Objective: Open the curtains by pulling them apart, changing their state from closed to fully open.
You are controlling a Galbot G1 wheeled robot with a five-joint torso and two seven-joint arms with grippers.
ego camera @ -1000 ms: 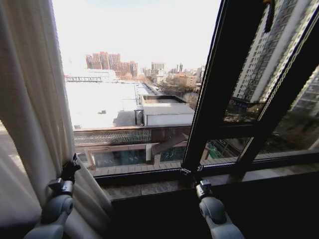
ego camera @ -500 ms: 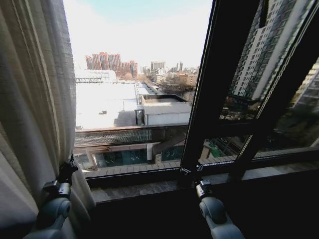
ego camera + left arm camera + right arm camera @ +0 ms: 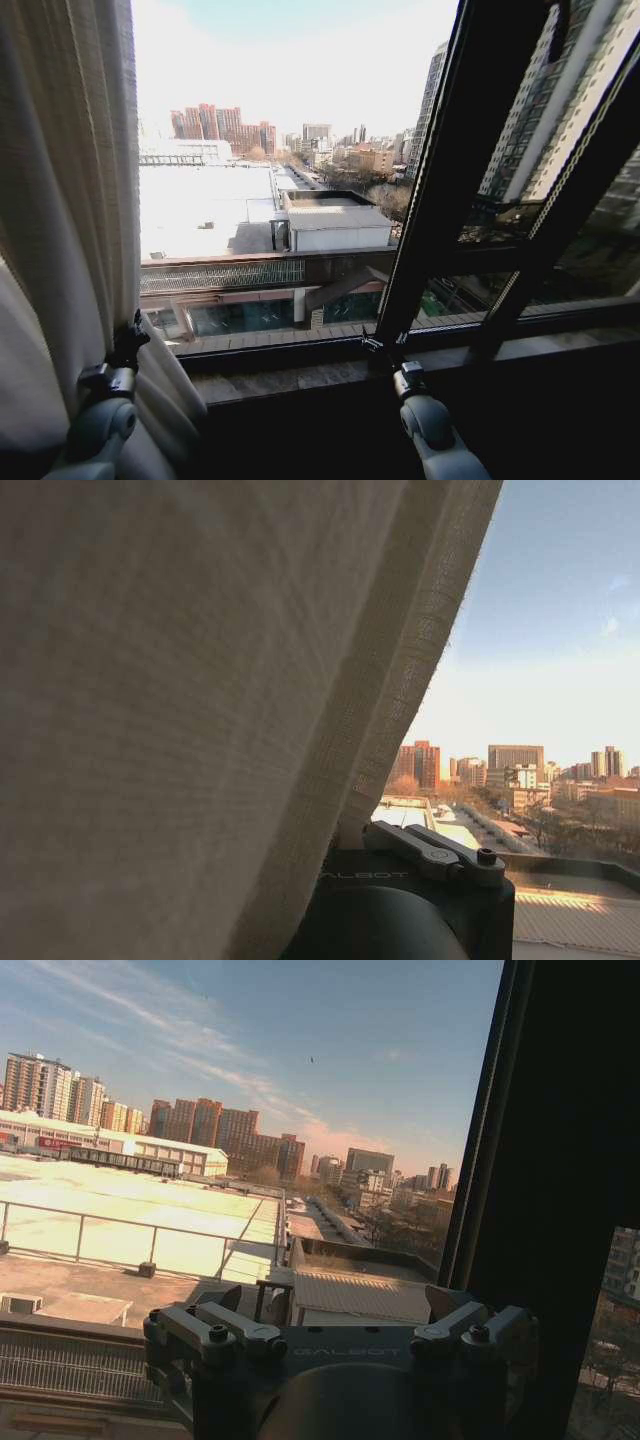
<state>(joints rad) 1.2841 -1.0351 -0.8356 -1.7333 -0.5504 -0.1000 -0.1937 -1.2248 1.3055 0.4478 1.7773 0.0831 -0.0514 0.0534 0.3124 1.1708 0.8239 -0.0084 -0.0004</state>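
Black window frame bar (image 3: 445, 170) runs tilted, right of centre — dark stone sill (image 3: 300, 378) below. Outside: white flat roof (image 3: 200, 205), red-brick towers (image 3: 222, 125) far off — grey high-rise (image 3: 520, 130) at right.

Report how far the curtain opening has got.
Still under way, by the look of it: the curtain hangs bunched at the window's left edge, the glass beside it bare to the black frame bar. In hand: the left gripper sits against its folds. The right gripper waits by the frame bar. Other panels are out of sight.
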